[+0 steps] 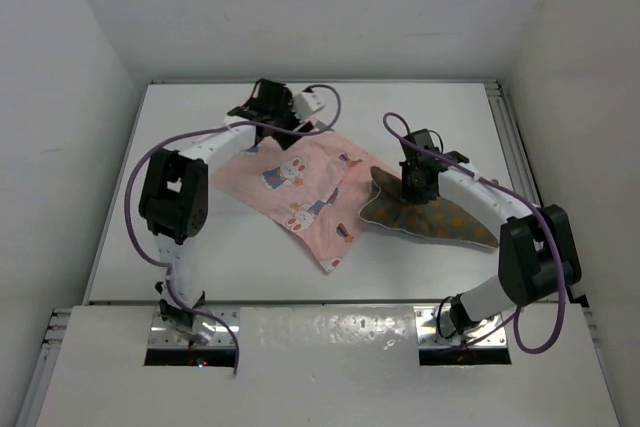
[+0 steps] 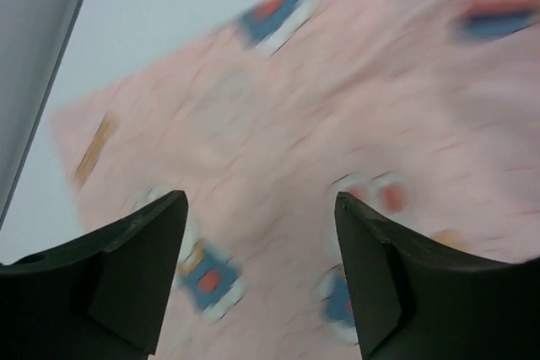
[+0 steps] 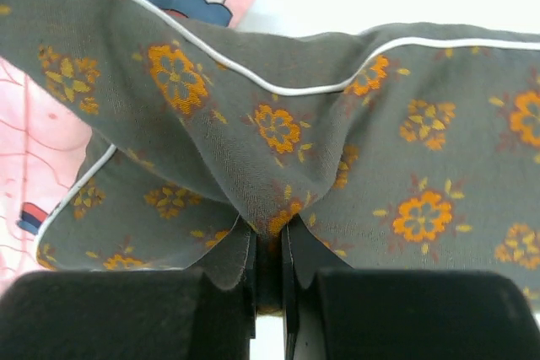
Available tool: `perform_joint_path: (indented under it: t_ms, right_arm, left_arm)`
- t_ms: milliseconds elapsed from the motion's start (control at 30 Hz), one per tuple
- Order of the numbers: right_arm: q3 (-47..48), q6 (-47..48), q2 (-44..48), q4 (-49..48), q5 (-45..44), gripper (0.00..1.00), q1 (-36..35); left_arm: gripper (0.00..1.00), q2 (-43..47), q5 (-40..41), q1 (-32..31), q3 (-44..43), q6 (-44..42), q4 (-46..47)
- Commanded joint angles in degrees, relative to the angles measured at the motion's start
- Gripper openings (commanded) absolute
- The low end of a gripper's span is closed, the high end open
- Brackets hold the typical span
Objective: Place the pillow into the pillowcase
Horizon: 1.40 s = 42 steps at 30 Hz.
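Jaws pinching pillow (image 3: 422, 124) fold, pillowcase (image 3: 34, 166) behind

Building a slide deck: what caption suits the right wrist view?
Right claw pinches a fold of the olive flower-print pillow, the pink pillowcase visible beyond.

Blurry pillowcase (image 2: 354, 107) print, perhaps bunnies

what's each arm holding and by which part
Right gripper pinches the pillow by a bunched fabric fold. Left gripper is open over the pillowcase, holding nothing.
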<state>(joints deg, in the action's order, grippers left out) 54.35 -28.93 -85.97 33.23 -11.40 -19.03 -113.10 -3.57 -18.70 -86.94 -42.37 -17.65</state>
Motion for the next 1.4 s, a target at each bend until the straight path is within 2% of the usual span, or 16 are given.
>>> perform_joint_path:
  t_ms: [0,133,267,400,533,667,800,833,867,933,967,1033,1200,1233,1367]
  right_arm:
    - [1.03,-3.68,-0.42,-4.23,2.08,0.00,0.04]
    - [-0.91,-4.82,-0.68,-7.29,6.20,0.00,2.15]
    - [-1.09,-4.03,-2.00,-8.71,8.84,0.00,2.50]
    - [-2.57,-4.12,-2.97,-9.85,9.55,0.00,2.42]
    - [-5.39,-4.12,-2.09,-11.43,10.69,0.00,2.42]
    - [-7.32,-3.51,-1.39,-11.70,10.78,0.00,2.59]
    - [-8.64,-3.68,-1.21,-12.84,10.78,0.00,2.77]
    - [-8.73,-3.85,-1.30,-13.02,10.96,0.00,2.94]
    - [-8.99,-3.94,-1.39,-13.19,11.13,0.00,2.94]
    - [-9.08,-4.29,-1.56,-13.37,11.14,0.00,2.94]
    - [-9.26,-4.29,-1.56,-13.46,11.05,0.00,2.94]
    - [-9.35,-4.38,-1.22,-13.46,10.96,0.00,3.03]
    - [-5.40,0.36,-0.25,-10.13,6.84,0.00,0.57]
    - [-4.61,1.15,0.01,-9.60,6.05,0.00,0.13]
    - [0.05,3.44,3.17,-9.67,6.65,0.00,-2.50]
  left_arm:
    - [0.69,3.59,-17.24,-5.10,-4.03,5.97,-10.12]
    - [0.79,2.71,-17.96,-10.03,-0.61,12.56,-6.54]
    - [0.81,1.39,-12.35,-15.39,0.98,13.72,-6.52]
    - [0.81,-0.19,-6.90,-17.68,3.26,13.72,-5.47]
    - [0.80,-2.99,0.13,-18.13,5.81,13.54,-0.65]
    - [0.69,-5.11,3.31,-17.78,4.59,13.89,-0.54]
    - [0.51,-5.12,0.15,-17.78,4.58,13.37,-0.98]
    - [0.46,-5.03,-0.12,-17.78,4.15,13.37,-0.98]
    - [0.33,-5.20,-0.20,-17.69,3.80,13.37,-1.07]
    - [0.22,-5.03,-0.56,-17.43,3.09,13.37,-1.68]
    - [0.11,-5.03,-0.64,-17.08,2.74,13.37,-1.95]
    - [0.02,-4.76,-0.30,-16.64,0.56,14.07,-4.05]
    - [0.00,-3.10,-4.15,-15.23,-9.63,19.15,-13.26]
    - [0.00,-2.92,-7.47,-14.79,-10.96,19.43,-14.77]
    - [0.00,-0.55,-10.75,-14.79,-11.16,19.26,-17.94]
